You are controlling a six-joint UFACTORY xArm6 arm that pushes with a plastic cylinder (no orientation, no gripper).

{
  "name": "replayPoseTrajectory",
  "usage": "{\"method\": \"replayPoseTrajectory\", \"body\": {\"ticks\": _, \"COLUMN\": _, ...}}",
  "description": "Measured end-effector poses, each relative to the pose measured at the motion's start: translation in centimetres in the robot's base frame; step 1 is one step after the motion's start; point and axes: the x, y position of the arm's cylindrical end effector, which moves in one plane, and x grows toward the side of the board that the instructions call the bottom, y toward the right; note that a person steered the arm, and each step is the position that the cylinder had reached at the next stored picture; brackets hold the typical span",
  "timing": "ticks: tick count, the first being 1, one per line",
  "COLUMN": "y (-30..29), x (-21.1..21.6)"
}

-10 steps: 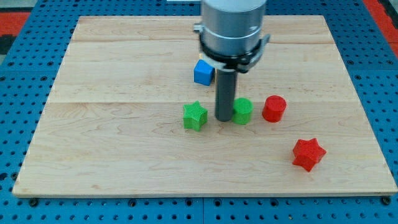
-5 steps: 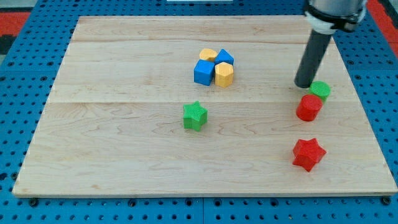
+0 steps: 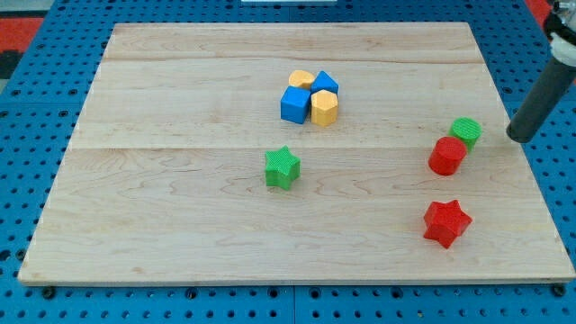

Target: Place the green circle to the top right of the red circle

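The green circle (image 3: 465, 131) sits near the view's right side of the wooden table (image 3: 180, 207). It is up and to the right of the red circle (image 3: 446, 156), and the two look like they are touching or just about touching. The green circle is the higher one in the view.

My tip (image 3: 518, 138) is at the far right edge of the table, to the right of the green circle. There is a small gap between them, so the tip is not touching the green circle. The tip is at about the same height in the view as the green circle, maybe a bit lower. The dark rod leans up and to the right and goes out of the view at the top corner. This end effector is only a rod, with nothing to open or close, and it holds nothing.

A red star (image 3: 446, 223) lies below the red circle, near the view's bottom right. A green star (image 3: 283, 167) lies near the middle of the table, well apart from the circles. Up near the top middle, four blocks are bunched together: a blue cube (image 3: 294, 104), a smaller blue block (image 3: 325, 83), a yellow hexagon block (image 3: 324, 107) and another yellow block (image 3: 301, 79).
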Motion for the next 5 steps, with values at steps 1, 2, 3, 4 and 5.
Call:
{"method": "replayPoseTrajectory", "body": {"ticks": 1, "y": -2.4, "x": 2.0}}
{"method": "replayPoseTrajectory", "body": {"ticks": 2, "y": -8.4, "x": 2.0}}
{"method": "replayPoseTrajectory", "body": {"ticks": 3, "y": -9.7, "x": 0.7}}
{"method": "replayPoseTrajectory", "body": {"ticks": 4, "y": -9.8, "x": 1.0}}
{"method": "replayPoseTrajectory", "body": {"ticks": 5, "y": -13.0, "x": 0.5}}
